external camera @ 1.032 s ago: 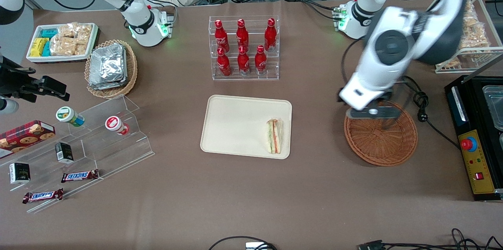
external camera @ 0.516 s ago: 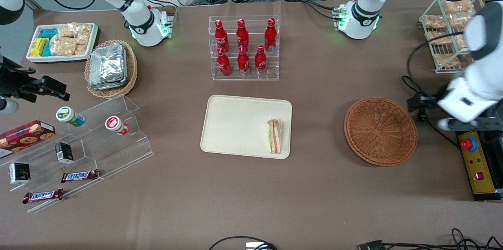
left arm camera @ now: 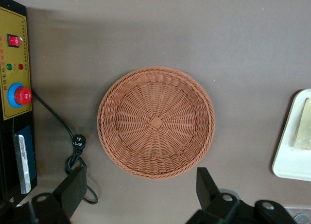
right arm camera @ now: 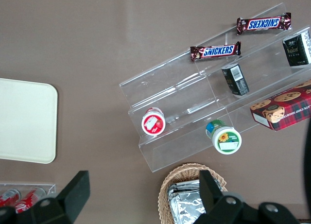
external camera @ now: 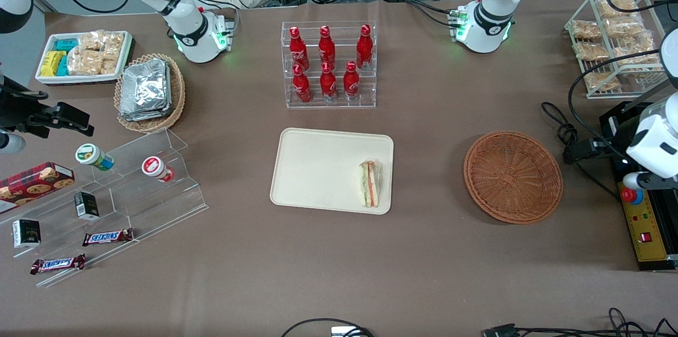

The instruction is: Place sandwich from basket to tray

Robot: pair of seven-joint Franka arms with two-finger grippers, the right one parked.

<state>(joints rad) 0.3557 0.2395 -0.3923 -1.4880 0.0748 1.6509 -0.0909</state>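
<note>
The sandwich (external camera: 371, 183) lies in the cream tray (external camera: 318, 167), at the tray's end nearest the basket. The reddish-brown wicker basket (external camera: 513, 177) is empty. My left gripper (external camera: 640, 182) hangs high over the black control box at the working arm's end of the table, well clear of the basket. In the left wrist view the gripper (left arm camera: 140, 195) is open and empty, its fingers wide apart. The same view shows the basket (left arm camera: 155, 122), a corner of the tray (left arm camera: 287, 162) and an edge of the sandwich (left arm camera: 304, 129).
A black box with a yellow panel and red button (external camera: 633, 195) and a loose cable (external camera: 565, 135) lie beside the basket. A wire rack of snack packets (external camera: 614, 40) stands farther from the camera. A clear rack of red bottles (external camera: 328, 64) stands farther from the camera than the tray.
My left arm has swung from above the basket toward the working arm's end of the table, uncovering the basket. The sandwich and tray have not moved.
</note>
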